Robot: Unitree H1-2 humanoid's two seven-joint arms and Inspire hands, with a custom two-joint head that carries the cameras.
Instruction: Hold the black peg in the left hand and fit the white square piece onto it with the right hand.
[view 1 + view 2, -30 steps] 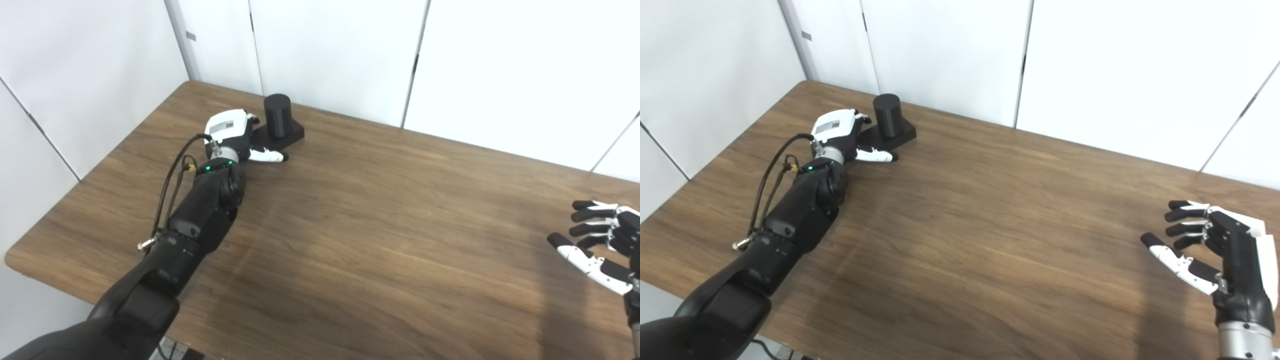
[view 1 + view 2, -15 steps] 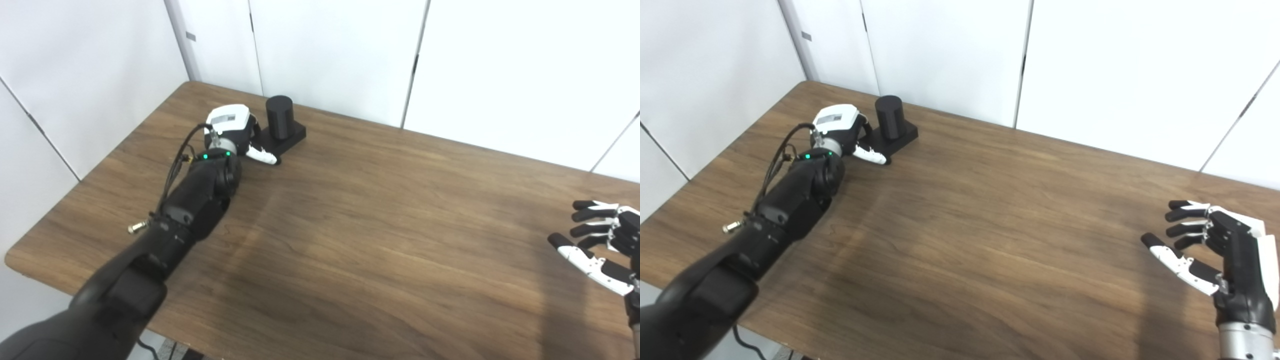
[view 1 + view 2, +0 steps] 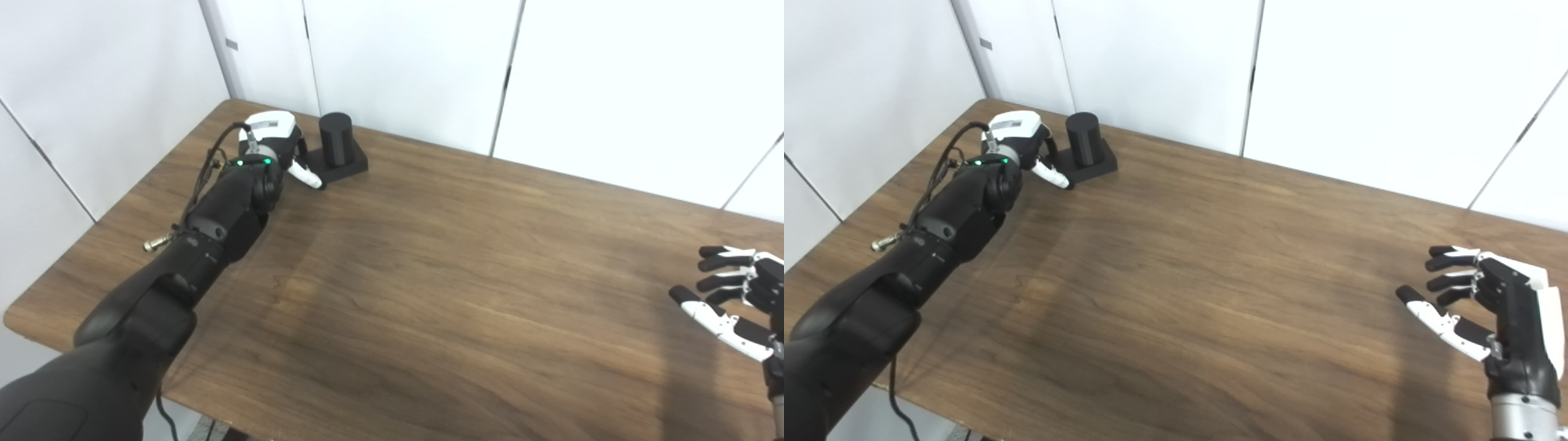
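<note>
The black peg [image 3: 335, 138], a short cylinder on a square black base [image 3: 354, 166], stands upright near the table's far left corner. My left hand [image 3: 273, 133] lies just to its left, against the base. Its white thumb [image 3: 306, 176] reaches along the base's front corner, and the other fingers are mostly hidden behind the hand. It does not grip the peg. My right hand [image 3: 1488, 306] hovers over the table's right end, open, fingers spread, with nothing in it. No white square piece shows in either view.
The brown wooden table [image 3: 429, 263] runs across the view, with white wall panels [image 3: 404, 55] close behind its back edge. The peg stands close to that back edge. The table's left edge lies beside my left forearm [image 3: 226, 208].
My left arm has reached farther back and to the left, so the hand now sits beside the peg's base instead of in front of it. The peg has turned and shifted slightly; the right hand has stayed put.
</note>
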